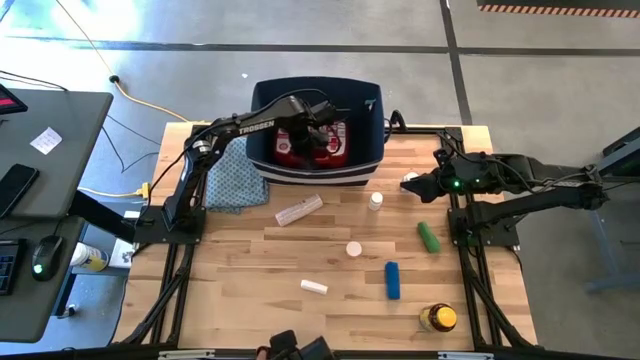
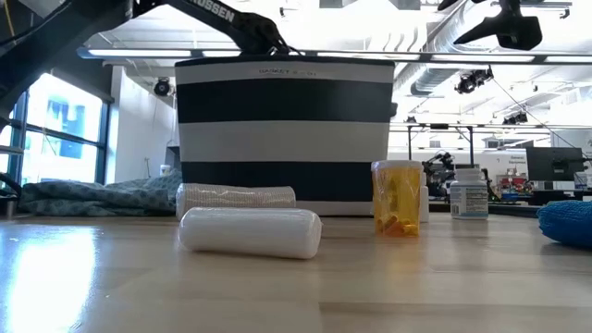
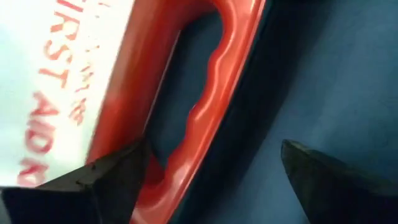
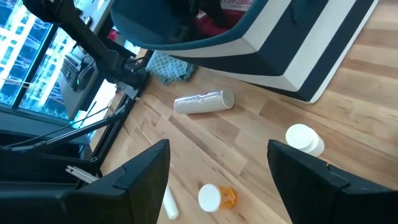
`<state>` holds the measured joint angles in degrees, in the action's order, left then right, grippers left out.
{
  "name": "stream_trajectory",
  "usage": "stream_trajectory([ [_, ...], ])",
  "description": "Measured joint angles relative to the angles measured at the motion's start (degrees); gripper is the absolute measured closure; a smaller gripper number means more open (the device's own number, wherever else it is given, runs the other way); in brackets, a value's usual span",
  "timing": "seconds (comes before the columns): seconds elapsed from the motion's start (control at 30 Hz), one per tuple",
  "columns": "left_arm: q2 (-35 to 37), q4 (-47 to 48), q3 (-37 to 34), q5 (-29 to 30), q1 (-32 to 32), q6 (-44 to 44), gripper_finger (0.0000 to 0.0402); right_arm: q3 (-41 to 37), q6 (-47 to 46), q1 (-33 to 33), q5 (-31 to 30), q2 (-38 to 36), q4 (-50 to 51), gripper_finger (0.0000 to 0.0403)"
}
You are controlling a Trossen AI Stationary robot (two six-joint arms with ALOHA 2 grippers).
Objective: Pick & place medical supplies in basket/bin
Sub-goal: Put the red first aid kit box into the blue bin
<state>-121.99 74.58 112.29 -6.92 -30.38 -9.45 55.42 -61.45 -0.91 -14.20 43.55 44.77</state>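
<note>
In the high view the left claw (image 1: 318, 128) sits inside the navy basket (image 1: 372, 160) at the upper middle of the frame, directly over the red first-aid kit (image 1: 340, 143) that lies flat on the basket floor. The left wrist view shows its fingers spread wide, one on each side of the kit's red handle (image 3: 208, 118) and gripping nothing, so the kit appears to be already delivered and let go. The right claw (image 1: 412, 186) waits at the right of the frame, open and empty, just off the basket's lower right corner. The next move most likely turns on the small white bottle (image 1: 376, 201), which stands on the bench (image 1: 250, 290) just left of and slightly below that claw, far nearer to it than to the left arm. The green cylinder (image 1: 428, 237) lies a little further down, its long axis running roughly top to bottom of the frame. The blue cylinder (image 1: 393, 280) and the amber bottle (image 1: 438, 318) sit lower still, also on the right arm's side.
</note>
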Motion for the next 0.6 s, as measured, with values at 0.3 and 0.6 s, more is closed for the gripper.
stream_trajectory([
  [0.3,0.0,0.2,2.0,0.7,0.4,-0.8,0.0002,0.0,0.0,0.0,-0.3,0.0,0.4,0.0144],
  [0.6,0.7,-5.6,8.2,6.6,2.4,-2.2,0.0022,0.0,-1.3,0.0,-0.6,0.0,0.4,0.0144],
])
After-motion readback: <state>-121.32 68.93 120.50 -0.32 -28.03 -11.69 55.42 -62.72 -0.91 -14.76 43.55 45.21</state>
